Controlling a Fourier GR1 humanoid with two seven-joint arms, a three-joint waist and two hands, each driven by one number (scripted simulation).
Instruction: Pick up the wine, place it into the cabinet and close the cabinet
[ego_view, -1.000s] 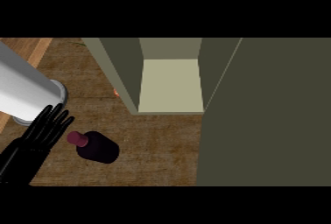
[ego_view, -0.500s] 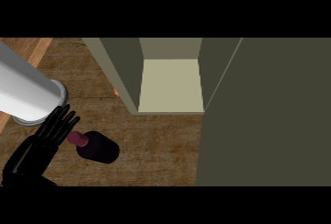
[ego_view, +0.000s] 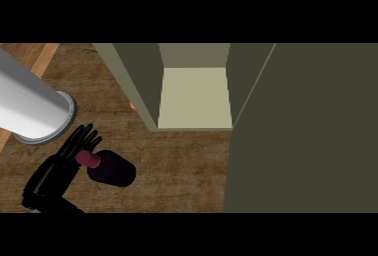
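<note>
Left robot hand (ego_view: 63, 162) reaches for unlabelled wine (ego_view: 108, 167).

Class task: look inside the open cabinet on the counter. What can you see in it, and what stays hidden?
Inside the cabinet only a bare pale floor panel shows. The open door and side walls cover the rest. The wine stands outside on the counter, beside the left hand.

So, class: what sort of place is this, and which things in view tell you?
Probably a kitchen: a wood-grain counter carries an open cabinet with a pale shelf inside, and a dark wine bottle stands by the robot's hand.
</note>
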